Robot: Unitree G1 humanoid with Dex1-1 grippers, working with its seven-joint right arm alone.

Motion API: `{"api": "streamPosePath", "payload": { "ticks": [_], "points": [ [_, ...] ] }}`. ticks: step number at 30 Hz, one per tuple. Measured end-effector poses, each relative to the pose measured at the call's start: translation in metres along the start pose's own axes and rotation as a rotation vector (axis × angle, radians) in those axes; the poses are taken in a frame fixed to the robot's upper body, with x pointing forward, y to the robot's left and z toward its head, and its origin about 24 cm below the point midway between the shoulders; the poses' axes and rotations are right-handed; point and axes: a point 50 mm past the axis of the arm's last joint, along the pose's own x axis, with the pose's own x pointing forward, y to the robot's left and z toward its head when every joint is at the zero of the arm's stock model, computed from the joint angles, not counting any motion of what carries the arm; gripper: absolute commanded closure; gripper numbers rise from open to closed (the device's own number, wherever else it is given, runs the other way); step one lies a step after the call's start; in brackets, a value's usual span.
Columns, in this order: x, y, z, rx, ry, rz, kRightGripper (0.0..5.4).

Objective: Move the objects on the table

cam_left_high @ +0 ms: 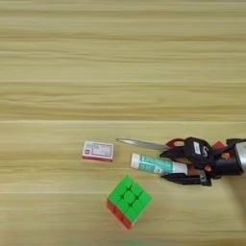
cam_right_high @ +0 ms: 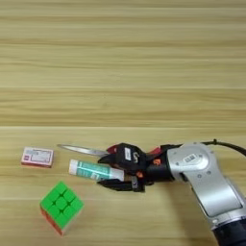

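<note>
Reaching in from the right side of the picture, the right gripper sits low on the table, right at the end of the glue stick. Its two black fingers are apart, one above the near end of the stick and one below it, so the stick's end lies between them. I cannot tell if they touch it yet.

The glue stick lies flat in the lower middle. Just above it are the scissors, with their blade pointing left and their red handle partly hidden behind the gripper. The small box lies to the left of the stick, a little apart. The puzzle cube sits below them, near the bottom edge.

It looks like the grab is only starting. Nothing is lifted, and all the things lie on the table.
</note>
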Motion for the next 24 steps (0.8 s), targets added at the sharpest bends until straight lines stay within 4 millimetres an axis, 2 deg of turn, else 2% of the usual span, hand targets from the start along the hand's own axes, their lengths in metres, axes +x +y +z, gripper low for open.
{"api": "streamPosePath", "payload": {
  "ticks": [2,18,24],
  "points": [
    [0.0,0.001,-0.002,0.004,0.007,0.008,3.68],
    [0.0,0.002,-0.001,-0.005,0.006,0.019,3.71],
    [-0.01,-0.001,0.009,-0.014,-0.044,-0.007,3.71]
  ]
}}
